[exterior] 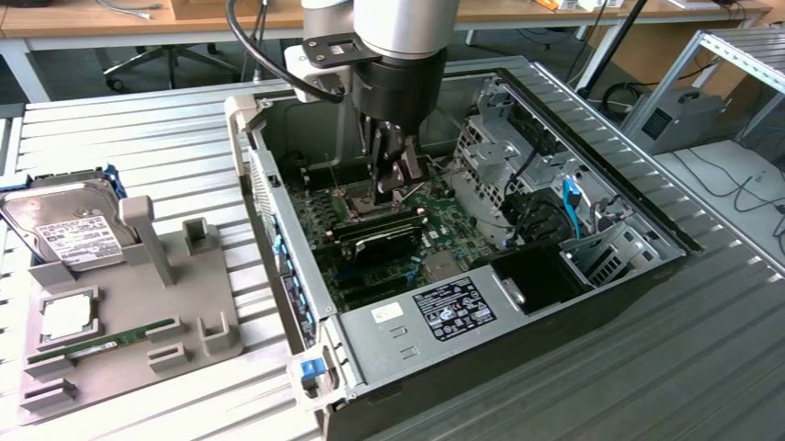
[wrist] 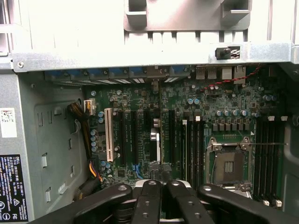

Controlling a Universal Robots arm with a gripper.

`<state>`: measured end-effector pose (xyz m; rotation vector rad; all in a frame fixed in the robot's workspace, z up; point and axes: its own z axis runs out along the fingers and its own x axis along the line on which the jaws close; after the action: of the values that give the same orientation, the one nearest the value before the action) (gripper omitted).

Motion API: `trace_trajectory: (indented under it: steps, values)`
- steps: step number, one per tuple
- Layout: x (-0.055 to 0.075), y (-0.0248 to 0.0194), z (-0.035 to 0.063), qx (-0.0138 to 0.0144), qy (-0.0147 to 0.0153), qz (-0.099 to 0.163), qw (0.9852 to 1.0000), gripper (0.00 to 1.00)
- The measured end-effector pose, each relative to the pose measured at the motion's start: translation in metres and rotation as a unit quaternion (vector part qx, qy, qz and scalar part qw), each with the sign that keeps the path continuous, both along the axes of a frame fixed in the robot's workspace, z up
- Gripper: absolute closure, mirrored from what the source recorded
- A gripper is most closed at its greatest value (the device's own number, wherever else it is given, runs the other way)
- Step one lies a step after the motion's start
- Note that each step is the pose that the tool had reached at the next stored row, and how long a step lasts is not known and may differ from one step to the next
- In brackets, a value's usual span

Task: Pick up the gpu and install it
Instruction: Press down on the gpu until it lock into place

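The arm reaches down into the open computer case (exterior: 405,323), which lies on its side on the ribbed metal desk (exterior: 147,138). Its gripper (exterior: 395,195) hangs low over the green main board (exterior: 429,262). In the wrist view the gripper (wrist: 161,184) has its two black fingers (wrist: 148,198) drawn close together, above the thin top edge of the gpu (wrist: 156,140). From there the card shows edge-on as a narrow strip running away from the fingertips toward the rear wall of the case. It stands upright among the long black card slots, beside the one white slot (wrist: 109,134), with the main board (wrist: 233,116) spread out under it. The bare square processor socket (wrist: 229,164) lies on the board to one side of the gripper. In the exterior view the gpu (exterior: 374,241) shows as a dark upright card just below the fingers, low against the board. How deep it sits in its slot cannot be told. A black label with white print sits on the silver metal panel at the near side of the case. Toward the exterior view's left, well apart from the case, a grey holder (exterior: 135,303) rests on the desk. A silver hard drive (exterior: 68,230) leans at its far end, and a thin green memory stick (exterior: 105,346) lies flat near its front.
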<state>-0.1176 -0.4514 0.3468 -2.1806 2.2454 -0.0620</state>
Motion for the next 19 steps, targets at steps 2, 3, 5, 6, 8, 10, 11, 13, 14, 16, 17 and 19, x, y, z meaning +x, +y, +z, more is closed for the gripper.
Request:
trace_trajectory:
  steps: [2,3,5,6,8,10,11,13,14,16,17,19]
  values:
    - [0.0,0.0,0.0,0.0,0.0,0.0,1.0,0.89]
    - [0.0,0.0,0.0,0.0,0.0,0.0,1.0,0.89]
    - [0.0,0.0,0.0,0.0,0.0,0.0,1.0,0.89]
    - [0.0,0.0,0.0,0.0,0.0,0.0,1.0,0.89]
    - [0.0,0.0,0.0,0.0,0.0,0.0,1.0,0.89]
    - [0.0,0.0,0.0,0.0,0.0,0.0,1.0,0.89]
    - [0.0,0.0,0.0,0.0,0.0,0.0,1.0,0.89]
    - [0.0,0.0,0.0,0.0,0.0,0.0,1.0,0.89]
    - [-0.0004,0.0,-0.0005,0.0,0.0,0.0,1.0,0.89]
    - [-0.0029,0.0003,-0.0019,0.0,0.0,0.0,1.0,0.89]
    - [-0.0038,0.0005,-0.0027,0.0,0.0,0.0,1.0,0.89]
    - [-0.0044,0.0011,-0.0061,0.0,0.0,0.0,1.0,0.89]
